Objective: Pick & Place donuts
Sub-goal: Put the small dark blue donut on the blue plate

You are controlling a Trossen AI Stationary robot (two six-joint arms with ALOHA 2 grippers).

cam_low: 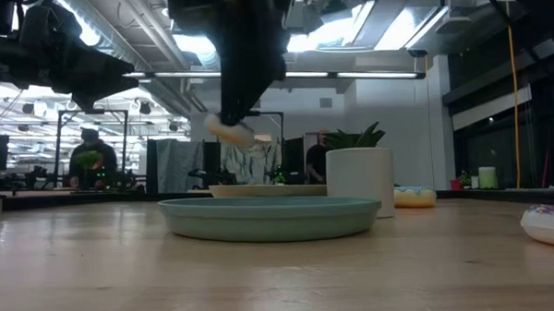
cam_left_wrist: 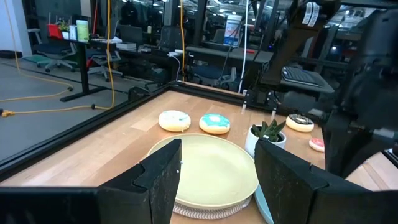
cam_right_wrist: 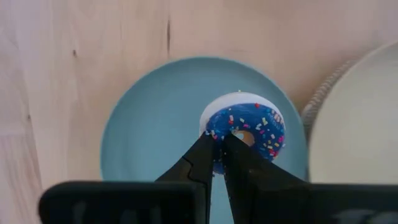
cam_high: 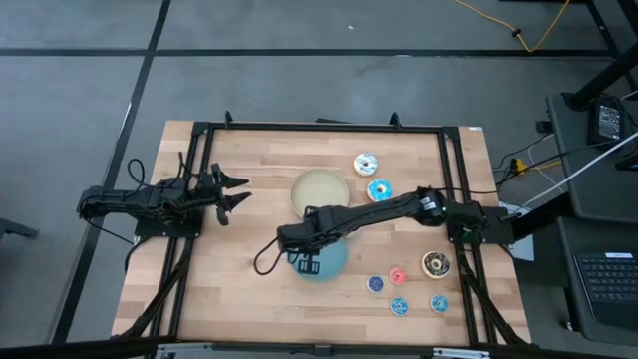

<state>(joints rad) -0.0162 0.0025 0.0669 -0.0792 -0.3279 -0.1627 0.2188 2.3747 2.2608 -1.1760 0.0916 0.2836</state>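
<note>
**Dark-blue donut held over the blue plate: set it down clean**

Landmark: the blue plate, a smooth, shallow, matte disc on the pale wood-grain table.

You have the right gripper above this plate, its fingers nearly together and pinching the rim of a dark-blue sprinkled donut. The low view shows the ring hanging clear of the plate, not touching. My read: you are in the lowering and release step. Bring it down straight, keep it inside the rim, and open only once the ring rests flat; it is held by one edge, so it may tip or roll if dropped.

- Cream plate: just beside the blue plate, round and glossy, on a ribbed mat.
- Left gripper: well apart from the blue plate, left of the cream plate, jaws standing part open, empty.
- White-iced donut and light-blue-iced donut: beyond the cream plate, plump rings.
- Brown donut and tiny rings, one pink: on the table on the right arm's side of the blue plate.
</note>
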